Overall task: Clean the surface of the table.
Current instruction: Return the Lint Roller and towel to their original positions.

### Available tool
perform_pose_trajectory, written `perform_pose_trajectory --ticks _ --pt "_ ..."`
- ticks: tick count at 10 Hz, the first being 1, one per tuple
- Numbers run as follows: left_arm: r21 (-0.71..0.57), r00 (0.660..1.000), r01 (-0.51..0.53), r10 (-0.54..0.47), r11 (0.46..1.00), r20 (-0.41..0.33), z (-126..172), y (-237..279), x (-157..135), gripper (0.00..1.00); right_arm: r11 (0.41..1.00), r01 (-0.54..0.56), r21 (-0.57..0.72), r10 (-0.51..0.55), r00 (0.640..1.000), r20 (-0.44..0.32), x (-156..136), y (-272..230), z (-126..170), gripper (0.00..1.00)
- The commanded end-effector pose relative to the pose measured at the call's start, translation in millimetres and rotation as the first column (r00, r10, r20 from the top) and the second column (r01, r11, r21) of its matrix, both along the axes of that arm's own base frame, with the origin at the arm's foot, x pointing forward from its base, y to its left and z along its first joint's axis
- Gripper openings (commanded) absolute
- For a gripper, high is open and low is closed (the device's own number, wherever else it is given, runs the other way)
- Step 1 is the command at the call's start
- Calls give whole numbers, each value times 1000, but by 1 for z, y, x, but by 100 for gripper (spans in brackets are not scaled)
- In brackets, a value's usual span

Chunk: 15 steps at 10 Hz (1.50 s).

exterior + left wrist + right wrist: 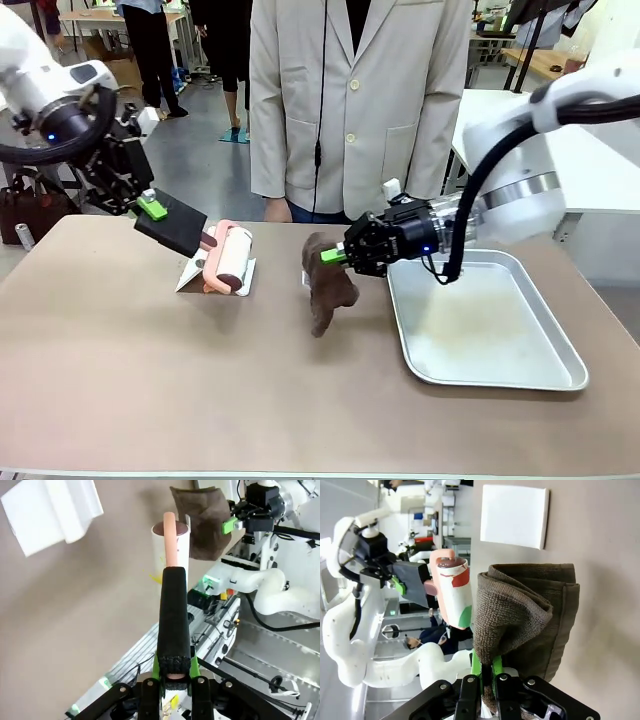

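The brownish-taupe table spreads across the front view. My left gripper is shut on the black foam handle of a lint roller, whose white roll is low over the table's left middle. My right gripper is shut on a brown cloth that hangs down to the tabletop at the centre. In the right wrist view the cloth is bunched and folded between the fingers, with the roller just beyond it.
A white folded sheet lies under the roller's head. A shallow silver tray sits on the right of the table, beside the right gripper. A person in a pale jacket stands at the far edge. The table's near half is bare except where the tray reaches into it.
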<state>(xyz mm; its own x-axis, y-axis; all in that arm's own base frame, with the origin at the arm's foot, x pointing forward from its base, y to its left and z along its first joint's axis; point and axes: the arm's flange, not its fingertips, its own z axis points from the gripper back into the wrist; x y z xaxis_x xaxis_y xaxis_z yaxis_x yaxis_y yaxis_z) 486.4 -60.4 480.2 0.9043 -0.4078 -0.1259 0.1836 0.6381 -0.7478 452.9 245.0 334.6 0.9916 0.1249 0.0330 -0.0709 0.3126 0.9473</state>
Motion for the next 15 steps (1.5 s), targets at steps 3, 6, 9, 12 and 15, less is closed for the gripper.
perform_pose_trajectory --ticks 3,6,9,12,15 --pt "140 994 -110 112 984 -8 -1 -32 46 22 996 -7 -93 3 999 -45 22 35 -18 9" --pt "218 987 -136 151 966 -51 -6 -46 78 22 996 30 -83 -33 999 -40 23 29 -23 9" --pt "274 985 -128 153 953 -73 -11 -47 100 22 995 65 -69 -68 997 -44 24 19 -25 9" --pt "320 987 -126 152 939 -59 -23 -50 112 22 996 71 -61 -75 996 -56 27 16 -27 9" --pt "341 986 -138 162 930 -43 -31 -52 116 22 996 73 -52 -76 995 -62 28 14 -29 9"
